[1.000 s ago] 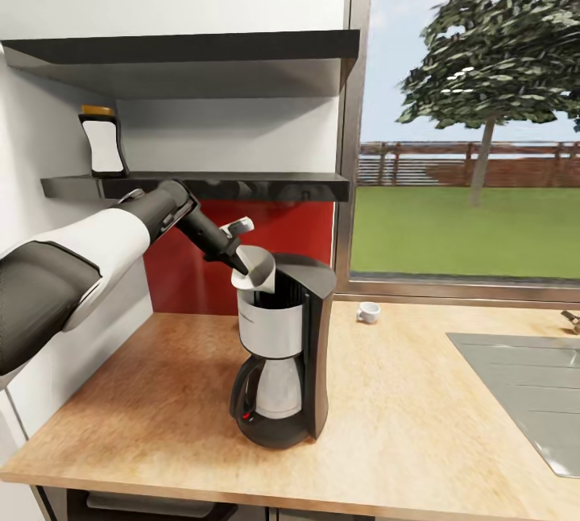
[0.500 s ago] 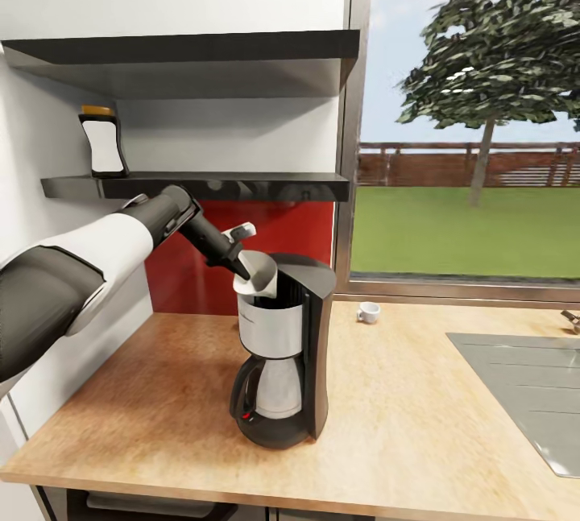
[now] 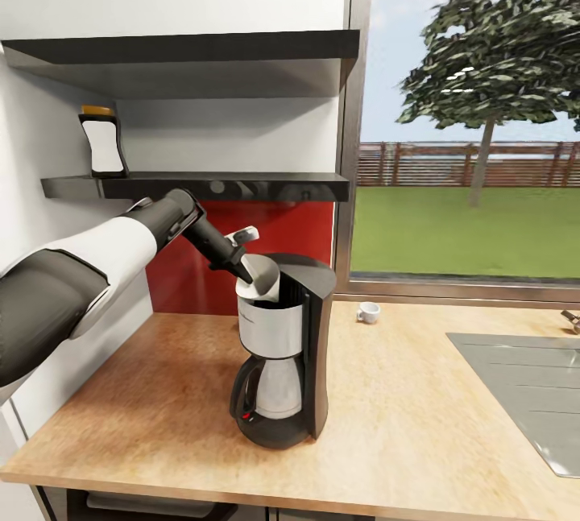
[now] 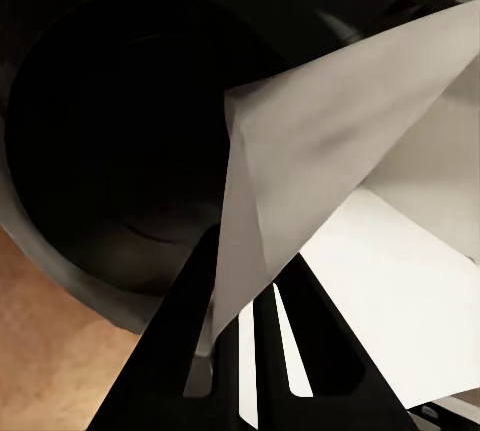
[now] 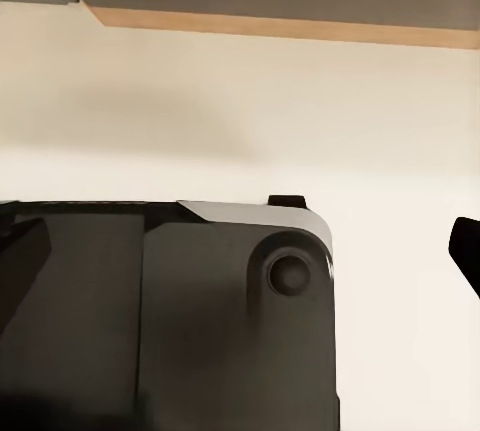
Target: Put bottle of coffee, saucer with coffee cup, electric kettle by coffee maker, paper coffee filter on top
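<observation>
The black and silver coffee maker (image 3: 283, 352) stands on the wooden countertop (image 3: 419, 424). My left gripper (image 3: 243, 265) is shut on a white paper coffee filter (image 3: 259, 279), a cone held at the machine's top rim. In the left wrist view the filter (image 4: 300, 161) sits pinched between the dark fingers (image 4: 190, 351), over the machine's round black opening (image 4: 110, 141). The bottle of coffee (image 3: 102, 141), white with a yellow cap, stands on the dark shelf (image 3: 242, 185) at its left end. A small white coffee cup (image 3: 368, 312) sits on the counter by the window. My right gripper's fingertip (image 5: 466, 243) shows wide apart from its mate.
A steel sink (image 3: 524, 392) is set into the counter at the right. A second shelf (image 3: 185, 50) hangs above the first. The window (image 3: 467, 118) lies behind the counter, a white wall to the left. The right wrist view looks at a dark part of the robot (image 5: 200, 331) over a pale floor.
My left gripper has carried the filter slightly right and down, closer onto the coffee maker's top. The camera and the other things have not moved.
</observation>
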You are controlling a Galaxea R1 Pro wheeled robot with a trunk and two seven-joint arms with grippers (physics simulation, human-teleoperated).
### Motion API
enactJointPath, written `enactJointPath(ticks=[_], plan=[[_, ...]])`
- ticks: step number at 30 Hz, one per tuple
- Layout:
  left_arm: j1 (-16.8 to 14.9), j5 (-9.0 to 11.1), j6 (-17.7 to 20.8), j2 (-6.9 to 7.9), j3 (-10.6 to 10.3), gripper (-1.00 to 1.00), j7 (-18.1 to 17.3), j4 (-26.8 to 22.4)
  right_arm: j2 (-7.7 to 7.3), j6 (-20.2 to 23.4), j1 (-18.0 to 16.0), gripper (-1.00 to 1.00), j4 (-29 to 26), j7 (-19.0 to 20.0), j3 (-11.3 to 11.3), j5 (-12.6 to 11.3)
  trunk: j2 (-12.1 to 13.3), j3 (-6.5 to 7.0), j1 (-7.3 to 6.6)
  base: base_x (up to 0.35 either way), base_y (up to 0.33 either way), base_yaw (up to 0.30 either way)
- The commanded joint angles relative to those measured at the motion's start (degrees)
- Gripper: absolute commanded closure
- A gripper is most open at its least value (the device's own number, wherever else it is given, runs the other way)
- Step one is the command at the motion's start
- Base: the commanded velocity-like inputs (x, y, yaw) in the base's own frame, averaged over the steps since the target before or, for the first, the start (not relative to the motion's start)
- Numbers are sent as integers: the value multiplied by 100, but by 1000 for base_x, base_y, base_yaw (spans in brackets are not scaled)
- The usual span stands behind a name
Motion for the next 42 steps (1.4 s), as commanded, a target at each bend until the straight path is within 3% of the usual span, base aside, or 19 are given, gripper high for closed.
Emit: enactJointPath(ticks=[1, 26, 27, 42], plan=[[0, -62, 43, -1, 21, 100, -45, -3, 2, -17, -2, -100, 5, -19, -24, 34, -4, -3, 2, 0, 0, 0], [9, -71, 45, -63, 30, 100, -20, -3, 2, -17, -2, -100, 5, -19, -19, 36, -4, -3, 2, 0, 0, 0], [9, -71, 47, -60, 30, -100, -20, -3, 2, -17, -2, -100, 5, -19, -19, 35, -4, -3, 2, 0, 0, 0], [9, -71, 45, -54, 37, -100, -11, -3, 2, -18, -2, -100, 5, -19, -19, 35, -4, -3, 2, 0, 0, 0]])
